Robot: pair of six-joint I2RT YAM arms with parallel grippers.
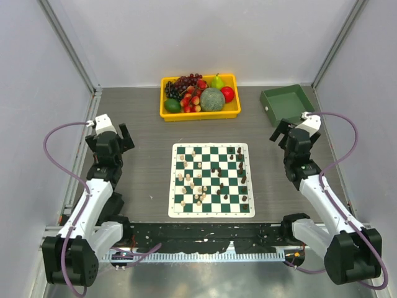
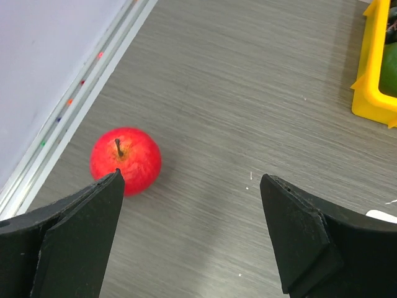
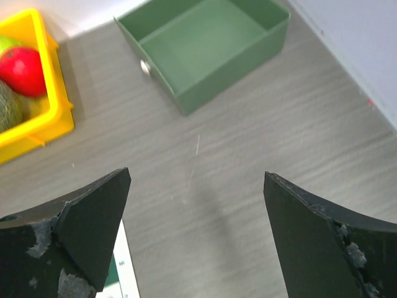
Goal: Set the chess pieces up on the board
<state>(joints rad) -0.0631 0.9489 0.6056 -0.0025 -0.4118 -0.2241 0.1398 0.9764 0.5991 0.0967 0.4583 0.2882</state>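
The board (image 1: 211, 213), a green and white checked mat, lies flat at the middle of the table. The chess pieces stand scattered over it: light ones (image 1: 188, 180) mostly on its left half, dark ones (image 1: 231, 177) mostly on its right. My left gripper (image 1: 109, 135) hovers left of the board, open and holding nothing. In the left wrist view its fingers (image 2: 80, 236) stand wide apart over bare table. My right gripper (image 1: 295, 133) is right of the board, also open and holding nothing. The right wrist view shows only table between its fingers (image 3: 87, 217), with a corner of the board (image 3: 127, 273) by the left finger.
A red apple (image 2: 126, 159) lies on the table by the left wall, just beyond my left finger. A yellow tray (image 1: 200, 115) of fruit stands behind the board. A green bin (image 1: 286, 99) sits at the back right, ahead of my right gripper.
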